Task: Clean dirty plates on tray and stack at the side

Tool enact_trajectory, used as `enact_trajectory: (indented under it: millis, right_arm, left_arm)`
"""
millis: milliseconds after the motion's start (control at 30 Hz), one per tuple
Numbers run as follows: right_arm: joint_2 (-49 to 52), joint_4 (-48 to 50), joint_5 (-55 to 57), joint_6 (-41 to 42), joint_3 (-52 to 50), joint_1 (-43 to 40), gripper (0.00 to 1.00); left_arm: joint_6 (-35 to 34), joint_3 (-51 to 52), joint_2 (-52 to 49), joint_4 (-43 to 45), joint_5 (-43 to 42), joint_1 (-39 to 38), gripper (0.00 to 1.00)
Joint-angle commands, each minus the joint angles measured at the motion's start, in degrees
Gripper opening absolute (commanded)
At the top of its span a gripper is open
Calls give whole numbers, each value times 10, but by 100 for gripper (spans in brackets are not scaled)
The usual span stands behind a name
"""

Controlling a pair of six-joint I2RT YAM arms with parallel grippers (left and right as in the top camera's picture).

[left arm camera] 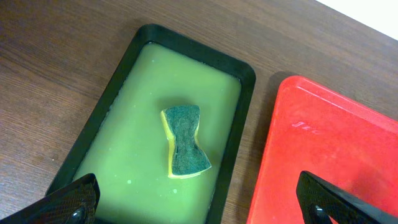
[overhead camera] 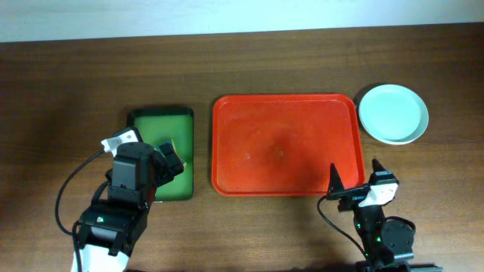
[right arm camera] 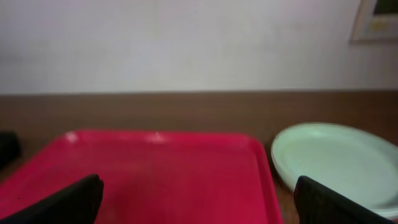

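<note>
The red tray point(overhead camera: 284, 143) lies in the middle of the table with nothing on it; it also shows in the left wrist view point(left arm camera: 336, 149) and the right wrist view point(right arm camera: 155, 174). A pale mint plate point(overhead camera: 392, 113) sits on the table right of the tray, also in the right wrist view point(right arm camera: 336, 158); its edge looks layered, like a stack. The blue and white plates are not seen on their own. My left gripper point(left arm camera: 199, 205) is open and empty above the green tray's near end. My right gripper point(right arm camera: 199, 199) is open and empty at the red tray's near right corner.
A smaller dark-rimmed green tray point(overhead camera: 161, 151) stands left of the red tray and holds a green-and-yellow sponge point(left arm camera: 183, 141). Brown wood table point(overhead camera: 60, 91) lies all around; a white wall runs along the far edge.
</note>
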State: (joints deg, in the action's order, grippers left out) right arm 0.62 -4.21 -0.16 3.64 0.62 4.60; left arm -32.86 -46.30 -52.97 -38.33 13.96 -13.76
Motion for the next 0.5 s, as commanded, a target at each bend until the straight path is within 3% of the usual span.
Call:
enact_trajectory:
  millis: [0, 367, 467]
  right_arm:
    - [-4, -4, 7, -2, -3, -6, 98]
    - [-3, -4, 7, -2, -3, -6, 98]
    - [-3, -4, 7, -2, -3, -6, 99]
  left_arm:
    - [-6, 2, 2, -1, 4, -1, 99]
    - [-5, 2, 2, -10, 4, -1, 99]
    - [31, 2, 0, -45, 23, -1, 99]
